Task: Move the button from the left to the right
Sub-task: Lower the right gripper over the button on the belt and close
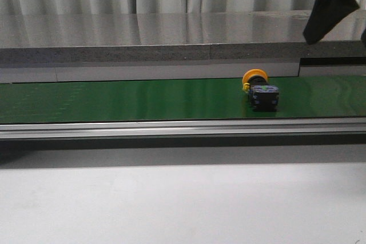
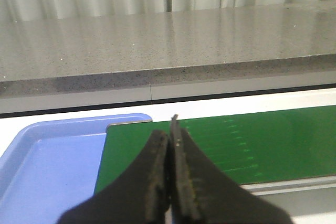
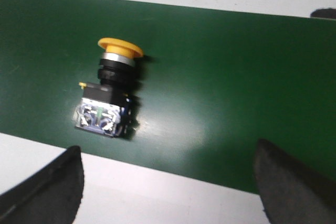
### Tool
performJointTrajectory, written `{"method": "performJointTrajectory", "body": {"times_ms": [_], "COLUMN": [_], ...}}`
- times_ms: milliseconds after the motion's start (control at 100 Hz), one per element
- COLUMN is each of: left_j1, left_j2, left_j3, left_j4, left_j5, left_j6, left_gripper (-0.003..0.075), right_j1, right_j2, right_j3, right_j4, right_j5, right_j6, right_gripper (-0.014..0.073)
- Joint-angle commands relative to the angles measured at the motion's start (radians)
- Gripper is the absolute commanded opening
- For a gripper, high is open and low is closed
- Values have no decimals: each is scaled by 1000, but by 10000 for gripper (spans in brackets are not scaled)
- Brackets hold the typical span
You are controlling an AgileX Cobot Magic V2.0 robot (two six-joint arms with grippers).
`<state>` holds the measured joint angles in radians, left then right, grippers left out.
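Note:
The button [image 1: 260, 90] lies on its side on the green belt [image 1: 126, 100], orange-yellow cap toward the back, black body toward the front. The right wrist view shows the button [image 3: 110, 95] from above, with pale parts at its base. My right gripper [image 3: 168, 169] hangs open above the belt's near edge, nothing between its fingers [image 3: 52, 190]; the button lies beyond the fingertips and apart from them. In the front view the right gripper [image 1: 331, 7] is a dark shape at the upper right. My left gripper [image 2: 169, 132] is shut and empty held level in front of the belt.
A blue tray [image 2: 47, 166] sits at the belt's left end. A grey stone ledge [image 1: 171, 38] runs behind the belt, with pale curtains beyond. A metal rail [image 1: 183, 128] borders the belt's front, and a white table surface [image 1: 171, 204] lies nearer.

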<state>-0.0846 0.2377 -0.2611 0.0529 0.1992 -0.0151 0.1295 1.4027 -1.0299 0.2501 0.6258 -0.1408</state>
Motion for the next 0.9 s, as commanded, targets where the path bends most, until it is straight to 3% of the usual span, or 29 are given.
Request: {"method": "performJointTrajectory", "body": {"times_ms": [0,720,790,890], "left_j1": [-9,-9,-9,-9], "left_j2": [9,9,9,9], "left_j3": [-26,-26,-26,-26], "left_j4": [-1,-1,-1,-1], "left_j5": [-79,-79,-79,-79], "left_j6": [0,0,0,0], "left_gripper": [-20,-20,-20,-20], "right_j1": [18,38,38,38], "right_j2": [21,253,255,258], "right_j3": [-62,-136,-136,-136], "right_j4": [10,-22,-22,-22], "right_j5": [-63,-58,-58,-55], "right_j6": [-16,-16,-16,-16], "right_gripper": [646,640,592,454]}}
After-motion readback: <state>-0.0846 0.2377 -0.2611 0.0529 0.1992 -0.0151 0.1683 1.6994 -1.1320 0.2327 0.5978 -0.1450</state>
